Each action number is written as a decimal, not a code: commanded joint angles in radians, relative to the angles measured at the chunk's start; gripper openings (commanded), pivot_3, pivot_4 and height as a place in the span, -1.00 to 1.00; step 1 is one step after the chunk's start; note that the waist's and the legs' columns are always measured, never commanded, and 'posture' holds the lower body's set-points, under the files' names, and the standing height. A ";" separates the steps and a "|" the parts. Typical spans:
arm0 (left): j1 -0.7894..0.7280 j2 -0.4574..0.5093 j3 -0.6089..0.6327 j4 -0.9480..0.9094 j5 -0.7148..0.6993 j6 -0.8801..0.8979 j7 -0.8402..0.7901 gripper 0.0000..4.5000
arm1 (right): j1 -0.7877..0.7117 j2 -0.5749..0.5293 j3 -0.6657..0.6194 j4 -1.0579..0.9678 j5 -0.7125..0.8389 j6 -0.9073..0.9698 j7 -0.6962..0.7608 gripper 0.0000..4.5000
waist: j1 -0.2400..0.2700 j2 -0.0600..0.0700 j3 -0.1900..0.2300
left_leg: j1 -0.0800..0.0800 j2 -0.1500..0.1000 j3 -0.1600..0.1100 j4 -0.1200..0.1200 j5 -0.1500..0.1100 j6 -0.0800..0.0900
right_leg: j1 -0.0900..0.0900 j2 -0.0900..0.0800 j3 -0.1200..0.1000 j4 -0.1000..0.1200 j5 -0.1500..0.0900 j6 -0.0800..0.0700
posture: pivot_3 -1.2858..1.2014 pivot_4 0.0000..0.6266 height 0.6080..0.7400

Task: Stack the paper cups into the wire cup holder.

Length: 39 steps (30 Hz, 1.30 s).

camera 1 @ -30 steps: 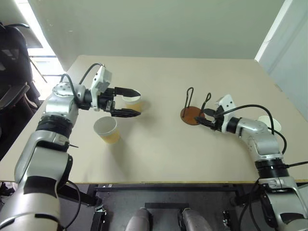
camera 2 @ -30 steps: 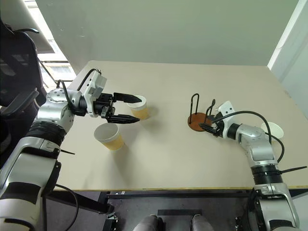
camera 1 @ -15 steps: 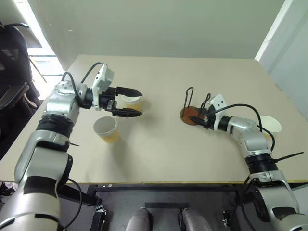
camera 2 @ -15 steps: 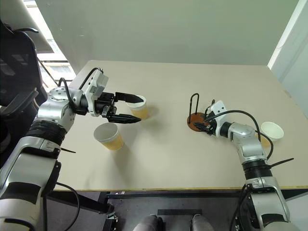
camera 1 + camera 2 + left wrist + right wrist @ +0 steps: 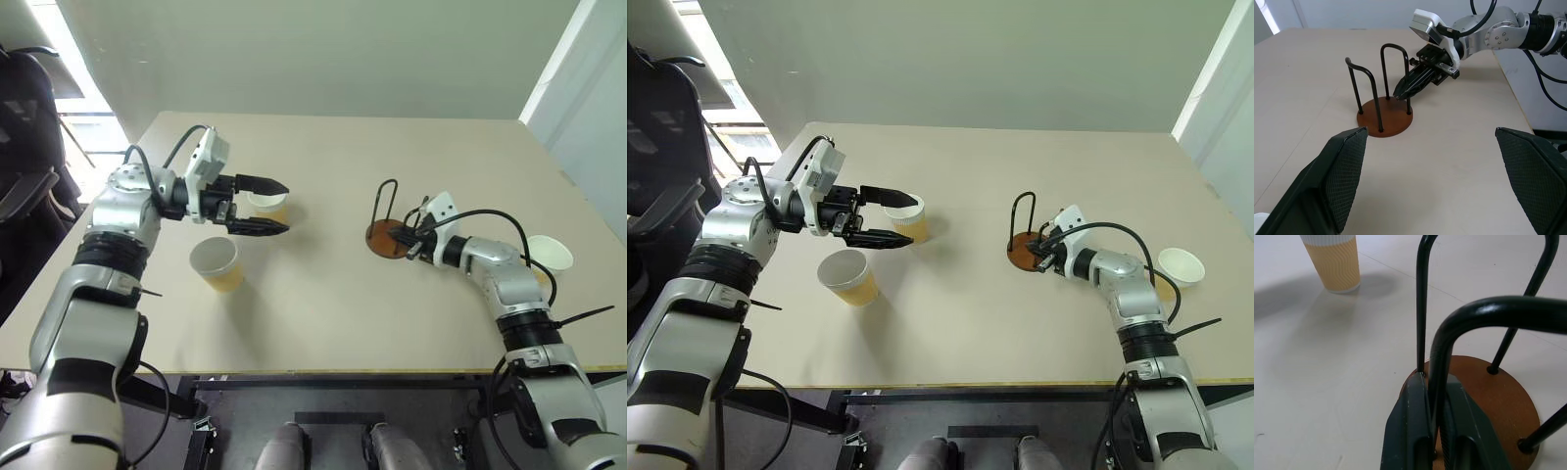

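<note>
From the head views we see the table (image 5: 323, 304) with the holder (image 5: 390, 233) standing at about 3 o'clock from the centre, its disc flat and both wire loops upright. Our right gripper (image 5: 414, 245) is pressed together on the lower leg of the nearer loop, so it is pinching the holder. Our left gripper (image 5: 904, 221) hangs spread wide, higher than one cup (image 5: 909, 217) at 10 o'clock, the fingers empty and apart from it as far as we can tell. A second cup (image 5: 849, 276) stands just nearer us, at 8 o'clock, and a third cup (image 5: 1180, 266) sits at the far right edge, at 4 o'clock, behind our right forearm. In the left wrist view the spread fingers (image 5: 1337, 183) frame the holder (image 5: 1385, 116), with the right gripper (image 5: 1411, 87) nipped shut at the foot of one loop. In the right wrist view the two fingers (image 5: 1409, 431) clamp the thin wire just above the disc, and a cup (image 5: 1335, 262) stands well beyond. We judge the thin wire could slip or twist in so narrow a pinch, tipping the holder, and the left fingers could knock a cup over if they come down off-centre.
</note>
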 commanded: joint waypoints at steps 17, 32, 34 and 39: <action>-0.002 0.034 0.029 0.001 -0.009 -0.021 -0.039 1.00 | -0.088 -0.082 0.076 -0.010 0.023 -0.013 0.365 -0.98 | -0.001 0.000 0.000 | -0.003 0.000 0.000 0.000 0.000 0.000 | -0.003 0.000 0.000 0.000 0.000 -0.001 | 0.03 -0.52 1.00; 0.032 0.078 0.032 -0.019 -0.024 -0.027 -0.039 1.00 | -0.067 -0.140 0.135 -0.078 0.028 -0.006 0.555 -0.98 | -0.002 0.000 0.000 | -0.003 0.000 0.000 0.001 0.001 -0.001 | -0.003 0.000 -0.001 0.001 -0.004 -0.009 | 0.03 -0.52 1.00; 0.035 0.083 0.032 -0.008 -0.024 -0.035 -0.039 1.00 | -0.059 -0.140 0.141 -0.106 0.037 0.007 0.572 -0.98 | -0.002 0.000 0.000 | -0.003 0.000 0.000 0.001 0.001 -0.001 | -0.003 0.000 -0.001 0.001 -0.004 -0.009 | 0.03 -0.52 1.00; 0.039 0.090 0.029 0.006 -0.023 -0.049 -0.039 1.00 | -0.057 -0.130 0.154 -0.125 0.035 0.013 0.579 -0.98 | -0.001 0.000 0.000 | -0.003 0.000 0.000 0.001 0.001 -0.001 | -0.003 0.000 -0.001 0.001 -0.004 -0.009 | 0.03 -0.52 1.00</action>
